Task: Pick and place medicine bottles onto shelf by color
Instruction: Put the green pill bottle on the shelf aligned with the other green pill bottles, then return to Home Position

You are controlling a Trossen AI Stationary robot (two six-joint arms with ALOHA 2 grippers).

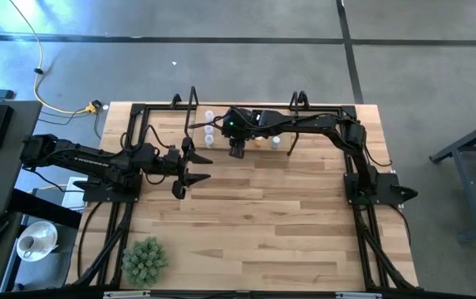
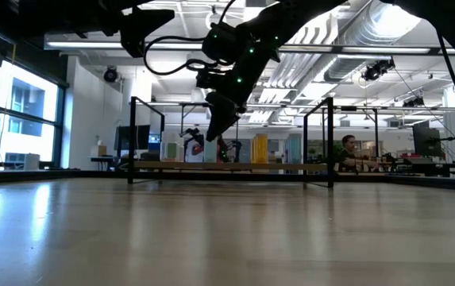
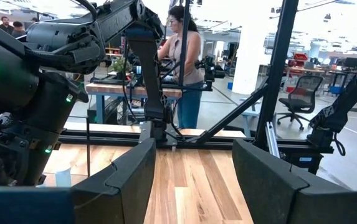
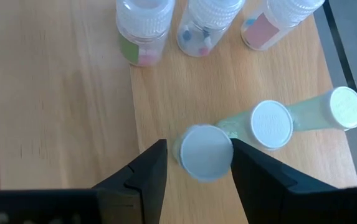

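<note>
The shelf (image 1: pixel 321 137) stands along the table's far edge; in the right wrist view its light board (image 4: pixel 184 93) fills much of the picture. My right gripper (image 1: pixel 238 152) hangs over the shelf's left half, shut on a green bottle with a white cap (image 4: pixel 206 152). Two more green bottles (image 4: pixel 271 124) (image 4: pixel 345 107) stand in a row beside it. Three whitish bottles (image 4: pixel 142 31) (image 4: pixel 206 25) (image 4: pixel 278 18) stand in another row. My left gripper (image 1: pixel 189 178) hovers open and empty over the table, left of centre. My right gripper has the green bottle between its two fingers (image 4: pixel 253 174), which come from above and point down. Only the white cap (image 4: pixel 225 155) shows, upright between them; the cap hides the bottle's body. I cannot tell whether the bottle's base touches the shelf board.
A green spiky plant ball (image 1: pixel 144 259) sits at the table's near left corner. Black upright frames (image 2: pixel 132 139) (image 2: pixel 329 139) stand at the shelf's ends. A person (image 3: pixel 181 62) stands beyond the table. The table's middle and near part is bare wood (image 1: pixel 287 224).
</note>
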